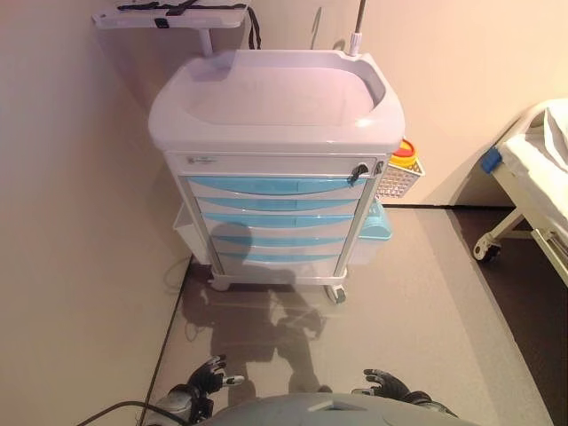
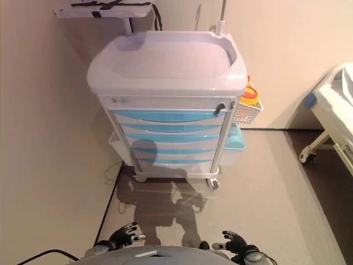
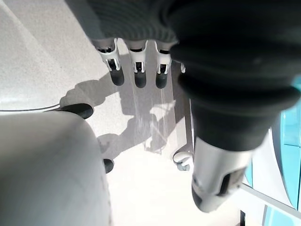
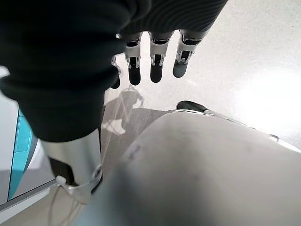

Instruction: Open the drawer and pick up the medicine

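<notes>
A white medical cart (image 1: 275, 115) stands ahead against the wall. Its front holds a stack of light blue drawers (image 1: 275, 222), all closed; the top drawer (image 1: 271, 185) sits under a white panel with a dark lock knob (image 1: 358, 170). No medicine is visible. My left hand (image 1: 206, 380) hangs low at the bottom left, fingers (image 3: 136, 70) straight and empty. My right hand (image 1: 383, 384) hangs low at the bottom right, fingers (image 4: 156, 63) straight and empty. Both hands are far from the cart.
A wire basket (image 1: 397, 177) with a yellow and orange container (image 1: 404, 152) hangs on the cart's right side. A blue bin (image 1: 376, 222) sits below it. A bed on wheels (image 1: 532, 186) stands at the right. A shelf (image 1: 173, 16) is behind the cart. Walls close in at left and behind.
</notes>
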